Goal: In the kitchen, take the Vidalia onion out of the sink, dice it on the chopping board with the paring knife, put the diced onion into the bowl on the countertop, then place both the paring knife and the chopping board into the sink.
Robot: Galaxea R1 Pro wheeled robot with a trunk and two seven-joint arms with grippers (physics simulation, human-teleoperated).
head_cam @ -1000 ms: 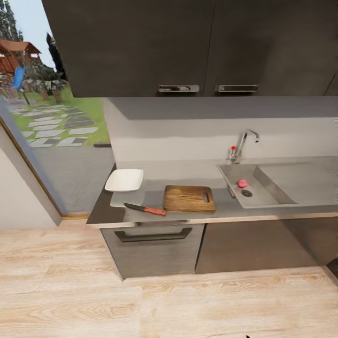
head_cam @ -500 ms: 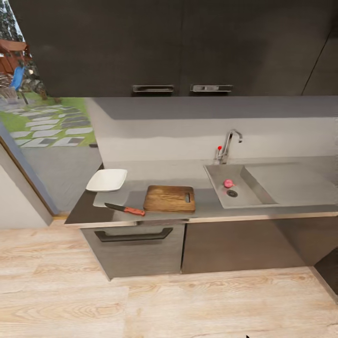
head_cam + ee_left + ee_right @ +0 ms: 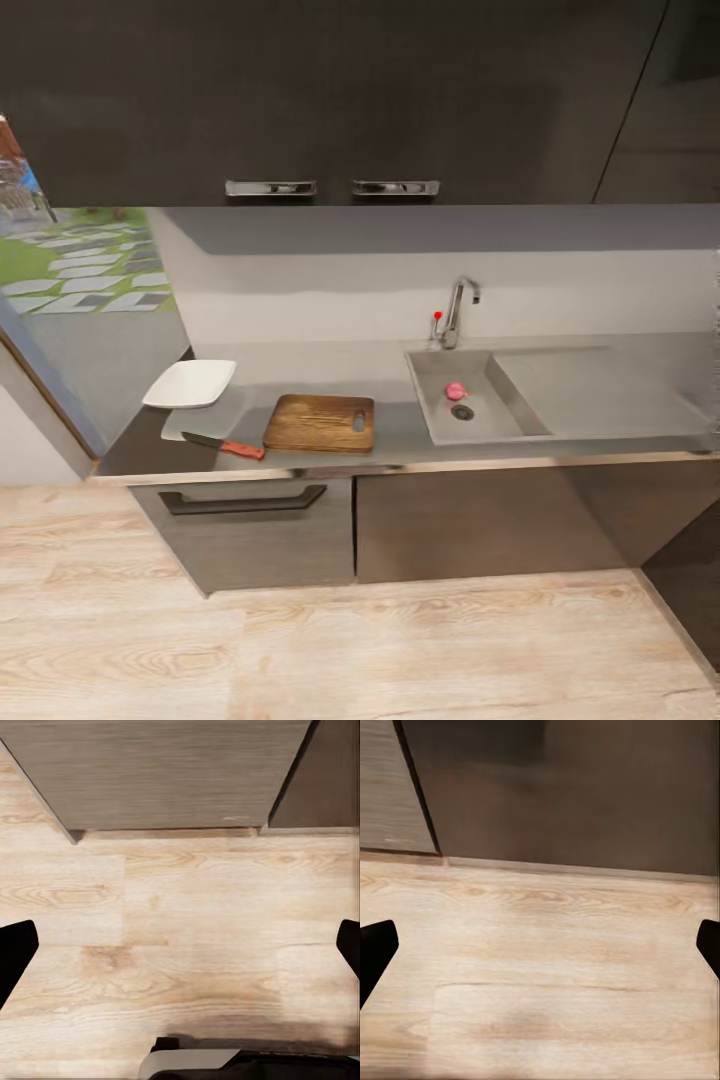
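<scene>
In the head view, a small pink onion (image 3: 455, 390) lies in the grey sink (image 3: 480, 425) beside the drain, under the chrome tap (image 3: 457, 308). Left of the sink, the brown chopping board (image 3: 320, 423) rests flat on the dark countertop (image 3: 400, 450). The paring knife (image 3: 223, 445) with its orange-red handle lies left of the board near the front edge. The white square bowl (image 3: 190, 383) stands behind the knife. In the left wrist view, my left gripper (image 3: 180, 949) is open over the wood floor. In the right wrist view, my right gripper (image 3: 540, 949) is open too, facing the lower cabinets.
Black upper cabinets (image 3: 330, 100) hang over the counter. Dark grey lower units (image 3: 450, 525) and a drawer with a black handle (image 3: 243, 500) stand below it. A glass door (image 3: 70, 300) is at the left. Light wood floor (image 3: 350, 650) lies between me and the units.
The whole head view has shifted: the counter and its things now sit further left in the picture, so the camera has moved rightward. The things themselves have not moved.
</scene>
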